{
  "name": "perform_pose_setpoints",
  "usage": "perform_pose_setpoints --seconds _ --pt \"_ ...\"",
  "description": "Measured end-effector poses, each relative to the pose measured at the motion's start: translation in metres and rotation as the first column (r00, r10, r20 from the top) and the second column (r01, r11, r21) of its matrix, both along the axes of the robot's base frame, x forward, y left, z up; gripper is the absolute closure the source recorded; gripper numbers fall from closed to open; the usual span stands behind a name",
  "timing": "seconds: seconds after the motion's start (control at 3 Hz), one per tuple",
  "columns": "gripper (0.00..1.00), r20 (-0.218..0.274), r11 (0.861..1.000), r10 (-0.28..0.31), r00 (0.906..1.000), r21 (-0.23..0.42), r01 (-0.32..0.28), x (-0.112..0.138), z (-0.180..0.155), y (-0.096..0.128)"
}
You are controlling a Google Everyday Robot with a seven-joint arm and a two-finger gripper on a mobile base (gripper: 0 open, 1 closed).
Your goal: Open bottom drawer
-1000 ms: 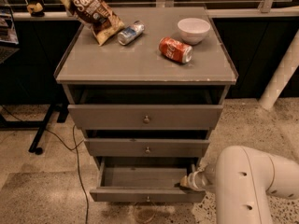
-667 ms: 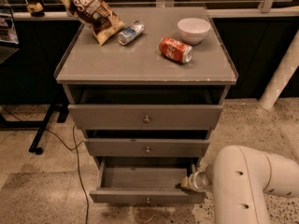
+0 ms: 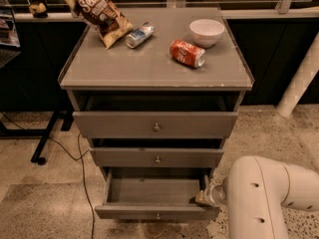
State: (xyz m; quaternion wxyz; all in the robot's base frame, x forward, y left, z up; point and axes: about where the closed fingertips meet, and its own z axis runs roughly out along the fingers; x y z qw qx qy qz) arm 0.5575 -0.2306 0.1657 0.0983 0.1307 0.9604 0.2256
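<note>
Already bottom drawer (image 3: 149, 190) stands well out; you may judge the opening nearly done. Gripper (image 3: 203, 197) sits at its 3 o'clock edge; whether it grips, you cannot tell.

White arm (image 3: 264, 198) bent, gripper (image 3: 203, 197) low (lower right)

"Sens" on brown chip bag (image 3: 97, 11), rest unreadable
</note>
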Motion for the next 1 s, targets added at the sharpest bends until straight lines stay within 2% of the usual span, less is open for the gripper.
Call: perform_pose_setpoints --seconds 0.33,0.67,1.0 --pt "1.0 -0.016 1.0 -0.02 0.9997 0.018 0.02 -0.0095 -0.0004 -0.0091" --pt "1.0 -0.016 1.0 -0.02 0.9997 0.018 0.02 -0.0096 -0.0005 -0.009" --pt "1.0 -0.042 1.0 -0.007 0.9991 0.024 0.008 -0.0192 -0.0072 -0.0058"
